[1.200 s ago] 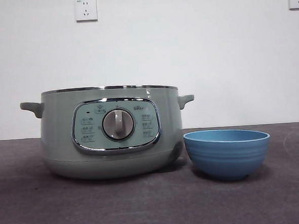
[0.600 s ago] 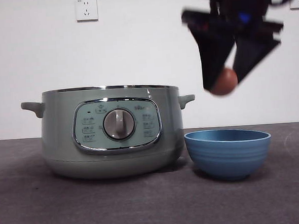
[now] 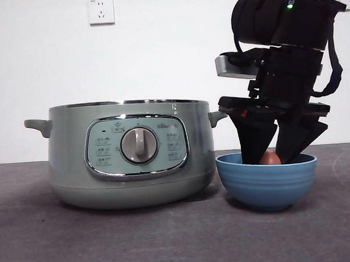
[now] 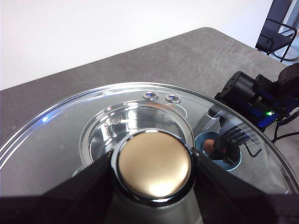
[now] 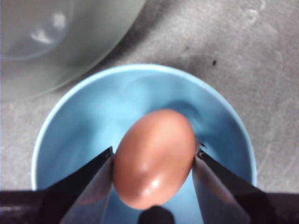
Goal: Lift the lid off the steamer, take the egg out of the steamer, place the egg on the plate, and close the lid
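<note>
The steamer (image 3: 132,154) stands open at the left, with no lid on it. My left gripper (image 4: 154,170) is shut on the round metallic knob (image 4: 154,163) of the lid (image 4: 65,135), a clear glass dome held up out of the front view. The blue plate (image 3: 267,182) is a deep bowl right of the steamer. My right gripper (image 3: 270,159) reaches down into it, shut on the brown egg (image 3: 270,158). In the right wrist view the egg (image 5: 154,158) sits between the jaws, low inside the bowl (image 5: 88,116); whether it touches the bottom is hidden.
The steamer's side handle (image 3: 217,116) is close to the right arm. The steamer's wall (image 5: 60,37) lies just beside the bowl. Two wall sockets (image 3: 101,11) are on the back wall. A black chair (image 4: 280,32) stands beyond the table.
My right gripper has come down with the egg from above the bowl into it. One second ago no arm was in the front view.
</note>
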`<action>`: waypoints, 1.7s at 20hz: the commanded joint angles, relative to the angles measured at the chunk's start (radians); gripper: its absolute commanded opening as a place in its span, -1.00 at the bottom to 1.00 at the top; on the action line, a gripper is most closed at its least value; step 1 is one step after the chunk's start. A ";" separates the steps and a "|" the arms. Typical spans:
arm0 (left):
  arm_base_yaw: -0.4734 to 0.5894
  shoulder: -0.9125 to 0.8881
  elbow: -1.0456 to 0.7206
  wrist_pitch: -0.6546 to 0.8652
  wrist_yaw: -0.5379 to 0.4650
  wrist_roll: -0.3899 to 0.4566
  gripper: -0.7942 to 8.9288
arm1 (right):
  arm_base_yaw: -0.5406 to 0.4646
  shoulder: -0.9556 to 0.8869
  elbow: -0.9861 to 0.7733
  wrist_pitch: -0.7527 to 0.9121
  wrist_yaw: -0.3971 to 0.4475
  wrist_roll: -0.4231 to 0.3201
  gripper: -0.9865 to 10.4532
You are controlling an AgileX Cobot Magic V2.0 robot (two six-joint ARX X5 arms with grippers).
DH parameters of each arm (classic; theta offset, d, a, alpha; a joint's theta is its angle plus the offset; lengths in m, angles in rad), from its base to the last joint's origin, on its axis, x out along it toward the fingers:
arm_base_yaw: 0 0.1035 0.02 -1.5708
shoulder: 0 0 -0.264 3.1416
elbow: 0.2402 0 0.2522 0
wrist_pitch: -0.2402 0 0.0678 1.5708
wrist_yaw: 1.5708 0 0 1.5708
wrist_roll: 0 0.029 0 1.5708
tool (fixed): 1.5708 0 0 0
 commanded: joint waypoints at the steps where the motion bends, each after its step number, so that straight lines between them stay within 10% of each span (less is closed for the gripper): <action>1: -0.002 -0.003 0.014 0.059 0.002 0.008 -0.85 | 0.002 0.013 -0.008 0.016 -0.001 -0.008 -0.85; 13: -0.002 0.051 0.014 0.111 0.025 0.006 -0.85 | 0.013 0.087 -0.008 0.022 -0.001 -0.016 -0.79; 17: -0.002 0.112 0.014 0.152 0.025 0.013 -0.85 | 0.016 0.063 -0.008 0.014 -0.001 -0.016 0.07; 34: -0.003 0.632 0.014 0.430 0.055 0.084 -0.85 | 0.013 -0.769 -0.006 -0.001 0.086 -0.008 0.06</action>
